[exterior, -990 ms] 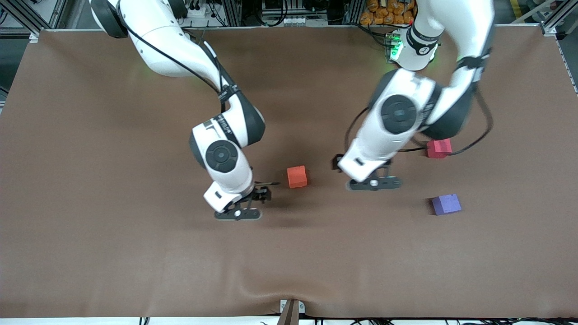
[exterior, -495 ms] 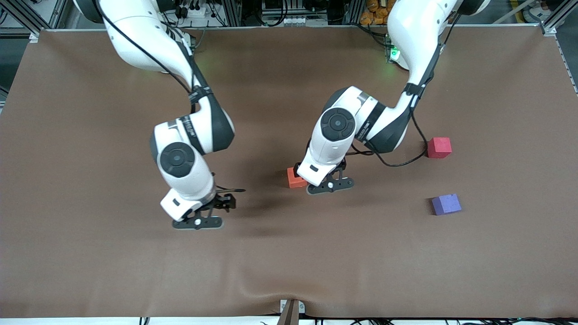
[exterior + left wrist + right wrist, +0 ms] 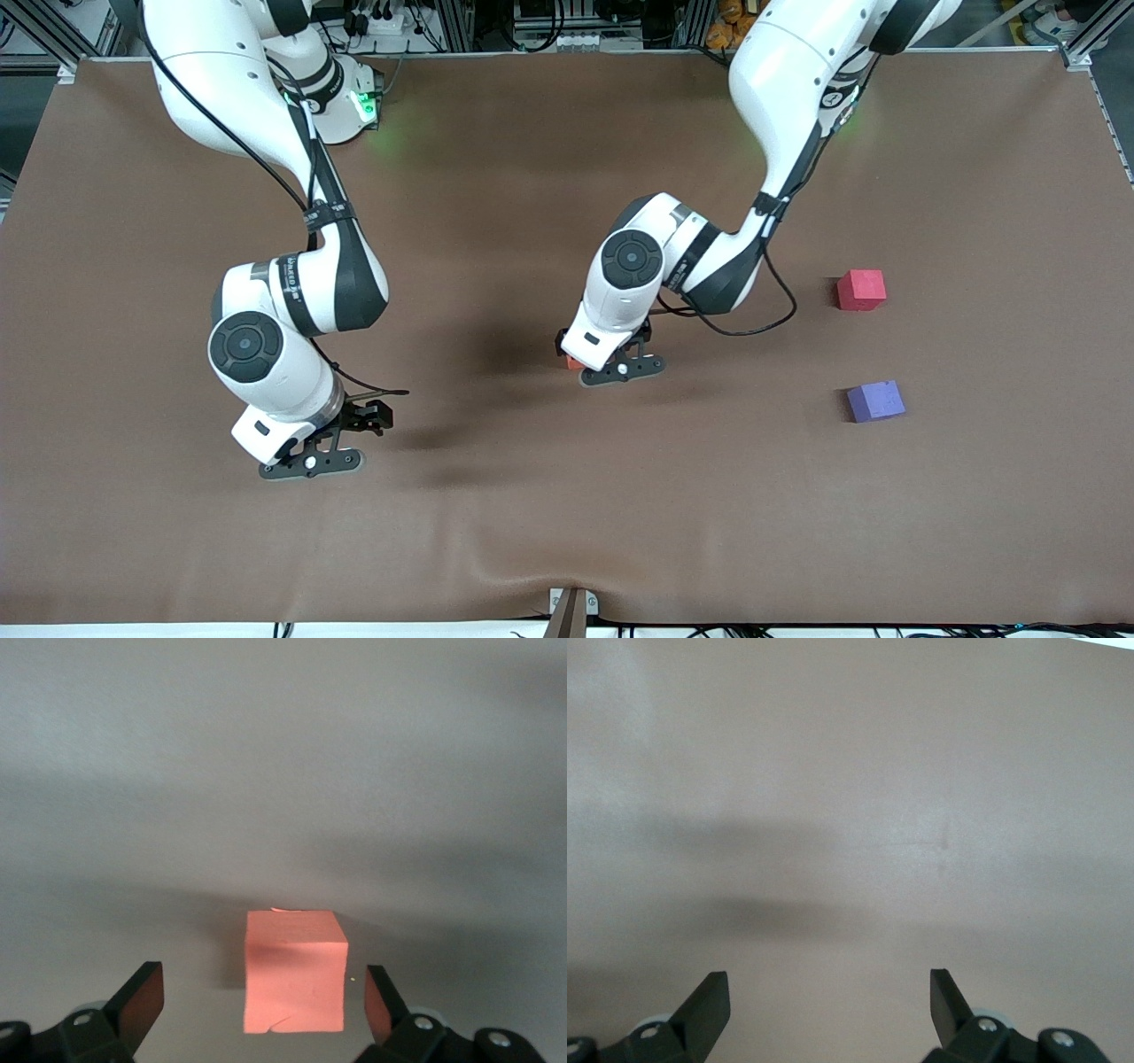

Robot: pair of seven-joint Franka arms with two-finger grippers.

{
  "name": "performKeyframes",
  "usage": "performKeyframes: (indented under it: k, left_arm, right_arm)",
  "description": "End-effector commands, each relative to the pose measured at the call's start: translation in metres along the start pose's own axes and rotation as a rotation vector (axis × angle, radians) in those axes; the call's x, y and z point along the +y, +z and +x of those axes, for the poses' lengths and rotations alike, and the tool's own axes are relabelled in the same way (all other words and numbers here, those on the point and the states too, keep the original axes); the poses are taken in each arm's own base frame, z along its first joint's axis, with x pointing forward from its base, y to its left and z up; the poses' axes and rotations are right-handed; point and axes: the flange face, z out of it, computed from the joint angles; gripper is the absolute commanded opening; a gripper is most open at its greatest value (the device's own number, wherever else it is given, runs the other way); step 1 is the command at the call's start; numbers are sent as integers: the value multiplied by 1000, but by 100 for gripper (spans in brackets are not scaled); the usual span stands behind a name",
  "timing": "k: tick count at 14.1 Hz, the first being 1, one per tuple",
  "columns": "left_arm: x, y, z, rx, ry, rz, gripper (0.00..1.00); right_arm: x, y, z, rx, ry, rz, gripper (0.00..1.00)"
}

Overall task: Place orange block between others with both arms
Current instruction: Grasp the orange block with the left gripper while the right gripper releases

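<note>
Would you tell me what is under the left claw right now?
The orange block sits on the brown table between the open left claw fingers, untouched. From the front, the wrist hides most of it.

right tool [image 3: 828, 1010]: fingers [image 3: 709, 1005] spread wide | below: bare brown table [image 3: 850, 797]

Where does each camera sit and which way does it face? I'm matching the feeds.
Front view: high across the table, facing both arms; left gripper over the orange block, right gripper apart.
Left wrist view: on the left wrist, looking down between open fingers at the block.
Right wrist view: on the right wrist; open fingers, bare table.
Front and left wrist views share the block.
</note>
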Motion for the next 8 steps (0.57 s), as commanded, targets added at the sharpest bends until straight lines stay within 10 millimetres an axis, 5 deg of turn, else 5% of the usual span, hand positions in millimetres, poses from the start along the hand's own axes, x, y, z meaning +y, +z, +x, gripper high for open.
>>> performKeyframes:
  k: [1, 6, 8]
  left_arm:
    - [11, 12, -3, 8, -20, -20, 100]
    - [11, 27, -12, -7, -3, -2, 100]
    - [11, 31, -12, -20, -15, -8, 100]
  right_arm:
    - [22, -8, -10, -13, -21, 17, 100]
    - [149, -42, -40, -14, -35, 43, 100]
    - [181, -62, -61, -8, -18, 55, 100]
